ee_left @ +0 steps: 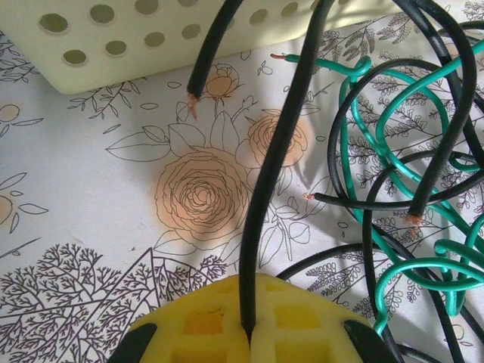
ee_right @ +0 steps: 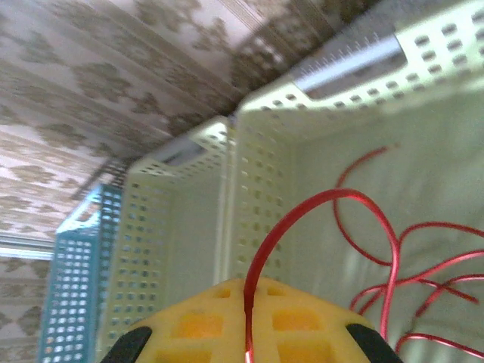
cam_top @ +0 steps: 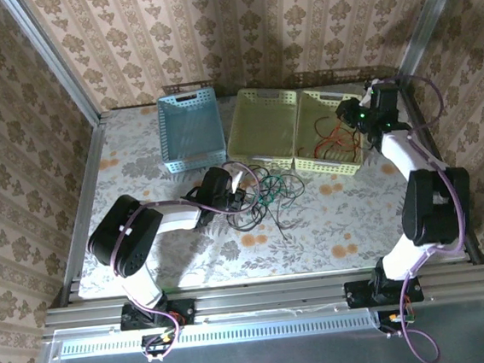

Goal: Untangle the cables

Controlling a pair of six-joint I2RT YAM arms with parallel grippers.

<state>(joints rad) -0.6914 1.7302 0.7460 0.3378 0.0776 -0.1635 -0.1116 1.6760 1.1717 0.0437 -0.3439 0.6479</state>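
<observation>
My left claw (ee_left: 248, 333) is clamped on a black cable (ee_left: 276, 166). It rises from between my yellow pads (ee_left: 302, 318) and arches over the flowered table (ee_left: 91, 197) toward the wall of the middle basket (ee_left: 151, 38). Just to its right sits the tangle (cam_top: 265, 196): green cable (ee_left: 378, 144) looped through more black strands, with a few bare copper ends sticking free. To do this step well, I think I should draw the black cable out slowly along its own run and watch the green loops. If they lift with it, easing off beats tightening a knot. I cannot tell from here whether my strand passes over or under the green ones further along. My right claw (ee_right: 248, 333) is pinched on a red cable (ee_right: 318, 200) over the right basket (ee_right: 265, 166), where more red loops lie on the floor. I judge it best to let go low inside, so the cable settles there and does not spring out.
</observation>
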